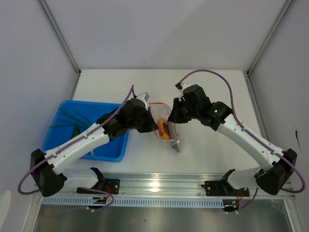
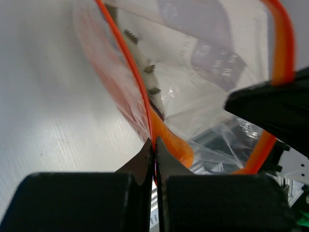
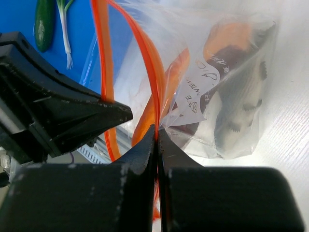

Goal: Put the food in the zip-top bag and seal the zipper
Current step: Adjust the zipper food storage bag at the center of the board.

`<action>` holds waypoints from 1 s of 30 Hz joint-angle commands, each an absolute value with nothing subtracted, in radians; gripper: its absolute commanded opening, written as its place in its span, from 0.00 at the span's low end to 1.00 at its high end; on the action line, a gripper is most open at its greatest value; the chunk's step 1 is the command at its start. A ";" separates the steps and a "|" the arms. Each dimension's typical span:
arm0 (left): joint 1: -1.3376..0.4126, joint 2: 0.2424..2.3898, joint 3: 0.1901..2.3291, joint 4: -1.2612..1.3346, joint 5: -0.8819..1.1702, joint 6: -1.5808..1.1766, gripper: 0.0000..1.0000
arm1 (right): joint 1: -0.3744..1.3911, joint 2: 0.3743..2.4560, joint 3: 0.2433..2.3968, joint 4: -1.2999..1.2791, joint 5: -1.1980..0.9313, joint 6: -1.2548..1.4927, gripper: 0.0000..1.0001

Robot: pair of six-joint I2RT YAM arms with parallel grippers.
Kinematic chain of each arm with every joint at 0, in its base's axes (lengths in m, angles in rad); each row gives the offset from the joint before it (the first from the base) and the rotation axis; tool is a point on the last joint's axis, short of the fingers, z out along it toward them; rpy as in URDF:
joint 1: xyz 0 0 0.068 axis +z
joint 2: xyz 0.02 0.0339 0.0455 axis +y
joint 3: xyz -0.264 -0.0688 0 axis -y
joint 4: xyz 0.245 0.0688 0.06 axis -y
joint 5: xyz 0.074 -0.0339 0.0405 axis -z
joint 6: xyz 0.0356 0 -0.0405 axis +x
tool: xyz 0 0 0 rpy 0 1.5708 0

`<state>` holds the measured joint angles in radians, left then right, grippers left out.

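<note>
The clear zip-top bag (image 1: 173, 143) hangs between my two grippers above the table, its mouth held apart. The dark-red meat slab with orange rim (image 3: 228, 46) lies inside it and shows as an orange patch in the top view (image 1: 164, 131). My left gripper (image 1: 153, 123) is shut on the red-orange zipper strip (image 2: 126, 58) on one side of the mouth. My right gripper (image 1: 172, 118) is shut on the strip (image 3: 153, 67) on the opposite side. Green stalks (image 1: 72, 118) lie in the blue tray; they also show in the right wrist view (image 3: 64, 29).
The blue tray (image 1: 113, 153) stands at the left under my left arm, and its floor shows in the right wrist view (image 3: 82, 19). A metal rail (image 1: 159, 186) runs along the table's near edge. Grey walls close in both sides.
</note>
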<state>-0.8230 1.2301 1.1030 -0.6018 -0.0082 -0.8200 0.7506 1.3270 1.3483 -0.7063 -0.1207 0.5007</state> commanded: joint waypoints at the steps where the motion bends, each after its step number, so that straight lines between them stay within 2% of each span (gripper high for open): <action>1: -0.819 1.161 1.143 -0.459 0.115 -0.721 0.01 | 0.742 1.327 1.370 -0.684 -0.083 0.469 0.00; 5: -0.815 1.146 1.261 -0.394 0.273 -0.615 0.01 | 0.741 1.347 1.486 -0.762 -0.002 0.413 0.00; 9: -0.815 1.115 1.282 -0.319 0.376 -0.652 0.01 | 0.753 1.293 1.546 -0.781 0.041 0.391 0.00; 14: -0.804 1.153 1.232 -0.414 0.281 -0.683 0.01 | 0.729 1.250 1.453 -0.723 -0.021 0.408 0.00; 19: -0.737 1.255 1.061 -0.417 0.325 -0.722 0.01 | 0.715 1.308 1.330 -0.684 -0.055 0.414 0.00; 22: -0.719 1.259 1.023 -0.370 0.354 -0.729 0.01 | 0.715 1.322 1.347 -0.710 -0.028 0.400 0.00; 26: -0.718 1.232 1.136 -0.402 0.351 -0.703 0.01 | 0.715 1.307 1.463 -0.775 0.038 0.371 0.00; 30: -0.718 1.221 1.208 -0.436 0.325 -0.680 0.01 | 0.716 1.272 1.488 -0.798 0.032 0.386 0.00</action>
